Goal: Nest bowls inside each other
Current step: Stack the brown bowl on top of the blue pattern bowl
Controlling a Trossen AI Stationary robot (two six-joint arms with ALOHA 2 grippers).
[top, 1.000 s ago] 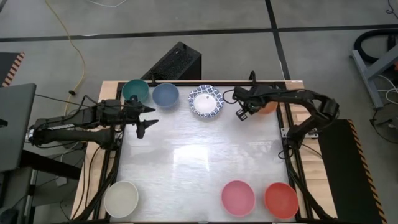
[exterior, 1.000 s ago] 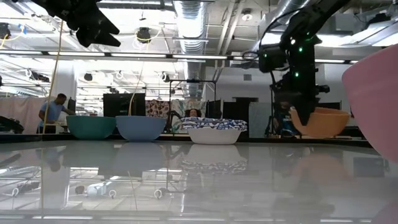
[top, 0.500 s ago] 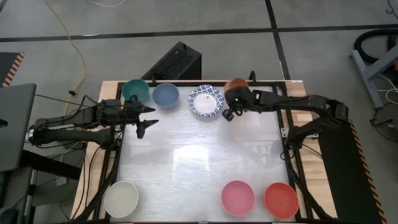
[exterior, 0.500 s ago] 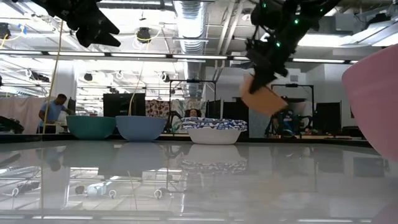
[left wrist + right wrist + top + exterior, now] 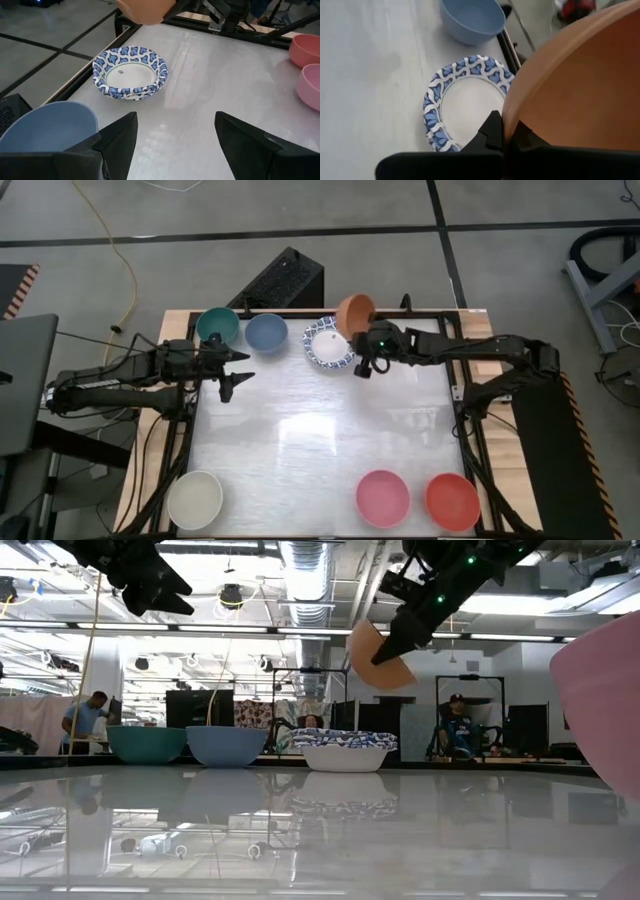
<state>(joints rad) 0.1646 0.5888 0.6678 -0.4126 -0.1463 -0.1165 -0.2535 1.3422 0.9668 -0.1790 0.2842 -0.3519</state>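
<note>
My right gripper [image 5: 362, 338] is shut on an orange bowl [image 5: 355, 314], which hangs in the air over the far right side of a white bowl with a blue patterned rim [image 5: 331, 344]. That bowl stands on its base at the table's far edge. A blue bowl [image 5: 266, 332] and a teal bowl [image 5: 218, 326] stand to its left. Cream [image 5: 195, 498], pink [image 5: 383, 497] and red [image 5: 452, 501] bowls stand along the near edge. My left gripper [image 5: 238, 372] waits open above the far left of the table, right of the teal bowl. My right gripper pinches the orange bowl's rim [image 5: 506, 116] between its two fingers, one finger [image 5: 491, 131] on one face of the wall and the other on the opposite face. The fingers come from the table's right, slanting down. The bowl [image 5: 380, 655] is lifted clear and tipped steeply on its side.
The white tabletop [image 5: 320, 440] lies bare between the far row and the near row of bowls. A black metal frame [image 5: 470, 430] runs along the table's right side. A black box [image 5: 285, 280] stands behind the far edge. People [image 5: 85, 720] are in the room behind.
My right gripper has lifted the orange bowl off the table's far right corner and carried it left along the far edge to above the patterned bowl. Its wrist has rolled and tipped up, so the bowl has gone from upright to steeply tilted.
</note>
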